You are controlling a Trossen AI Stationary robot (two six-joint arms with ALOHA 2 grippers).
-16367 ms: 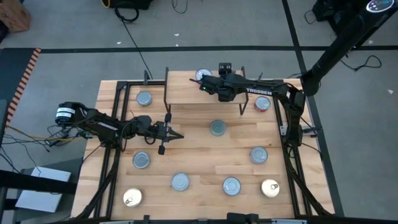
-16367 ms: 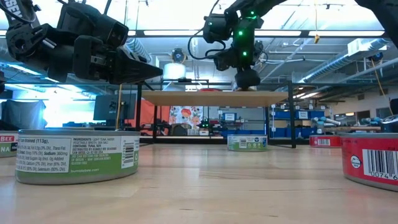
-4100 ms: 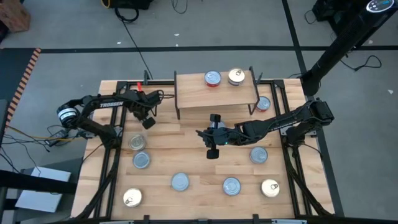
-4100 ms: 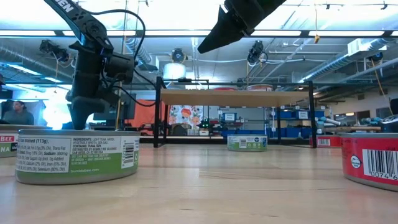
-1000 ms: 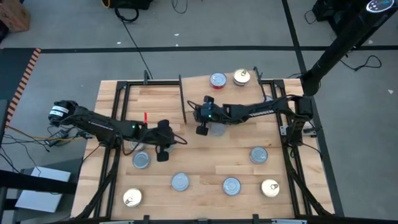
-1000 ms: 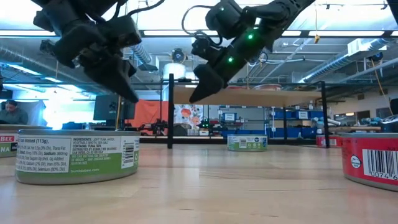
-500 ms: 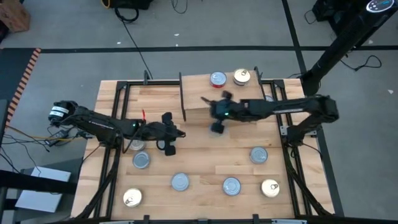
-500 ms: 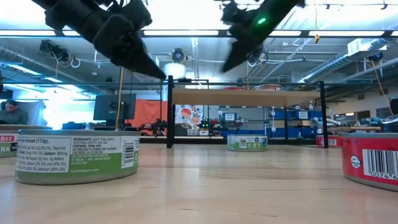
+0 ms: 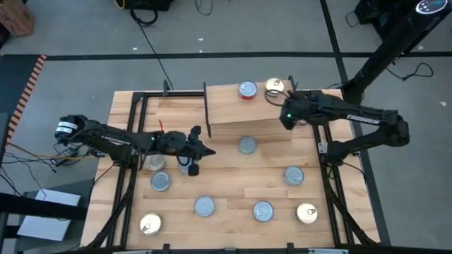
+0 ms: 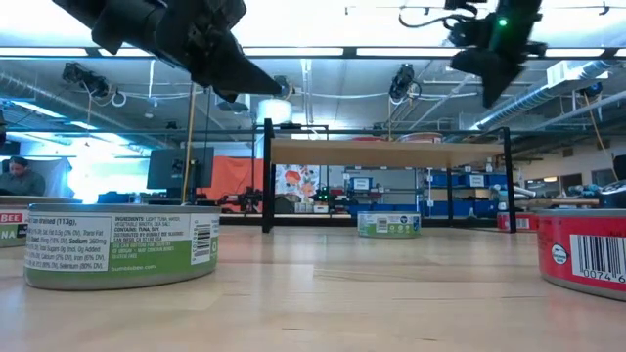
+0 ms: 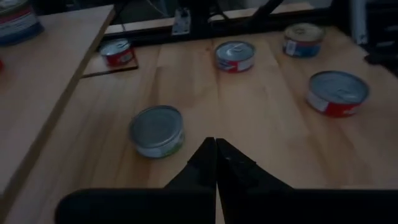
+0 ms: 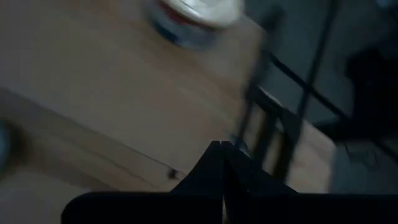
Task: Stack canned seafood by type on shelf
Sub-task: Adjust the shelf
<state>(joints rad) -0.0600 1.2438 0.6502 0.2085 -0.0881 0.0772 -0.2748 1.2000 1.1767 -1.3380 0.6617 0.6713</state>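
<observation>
The shelf stands at the table's far middle on black wire legs. Two tins of the canned seafood rest on its top, a red-labelled one and a gold-topped one. Several more tins lie flat on the tabletop, among them a silver-topped one just in front of the shelf. My left gripper hangs shut in the air to that tin's left, pointing toward it. My right gripper is shut and raised above the shelf's right end, pointing slantwise down.
Loose tins dot the near half of the table: silver ones and gold ones. A red tin sits by the shelf's right legs. A black frame runs along the table's sides.
My right gripper has risen from just over the shelf's top and swung toward the table's right and far side, ending above the shelf's right end; it has turned as it went. My left gripper has tipped up nearer to level and risen slightly. It has stayed shut, while my right gripper has closed.
</observation>
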